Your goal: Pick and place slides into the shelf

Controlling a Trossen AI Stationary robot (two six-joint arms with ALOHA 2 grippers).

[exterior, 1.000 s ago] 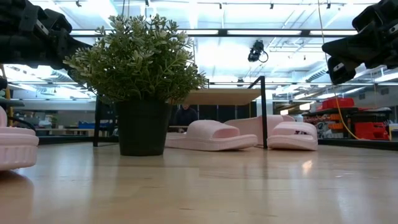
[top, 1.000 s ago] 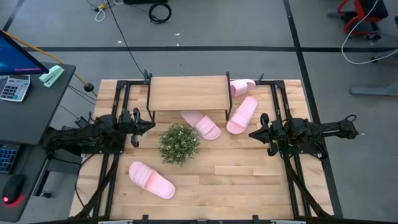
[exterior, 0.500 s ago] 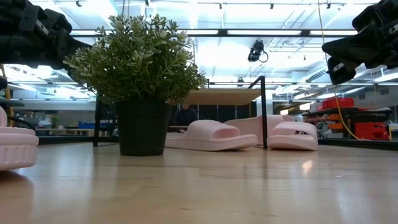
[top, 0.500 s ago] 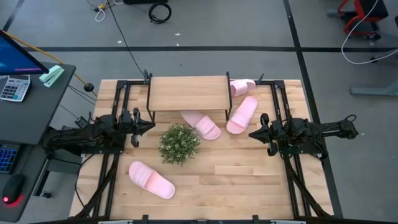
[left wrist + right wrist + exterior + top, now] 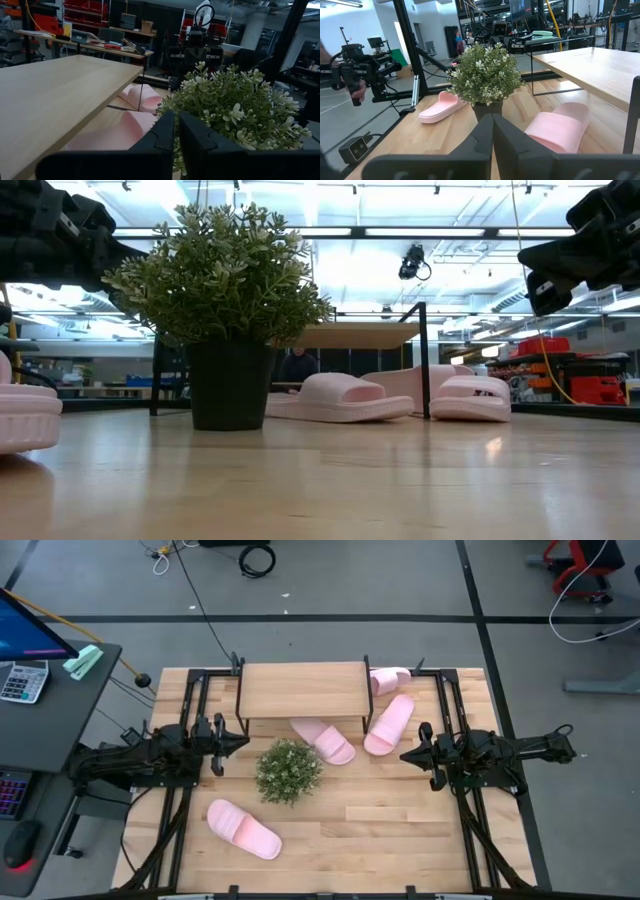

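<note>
Several pale pink slides lie sole-down on the wooden table. One (image 5: 323, 740) sits partly under the shelf's (image 5: 302, 690) near edge, one (image 5: 389, 724) lies right of it, one (image 5: 390, 680) is by the shelf's right end, and one (image 5: 243, 829) lies near the left front. The shelf stands at the table's far middle on thin black legs. My left gripper (image 5: 243, 743) hovers shut at the table's left, pointing level toward the plant (image 5: 288, 770). My right gripper (image 5: 404, 755) hovers shut at the right, facing the plant too. Neither holds anything.
The potted green plant (image 5: 222, 290) stands mid-table between the two grippers, in front of the shelf. Black frame rails (image 5: 185, 720) run along the table's left and right sides. A desk with a calculator (image 5: 22, 681) stands off the table's left.
</note>
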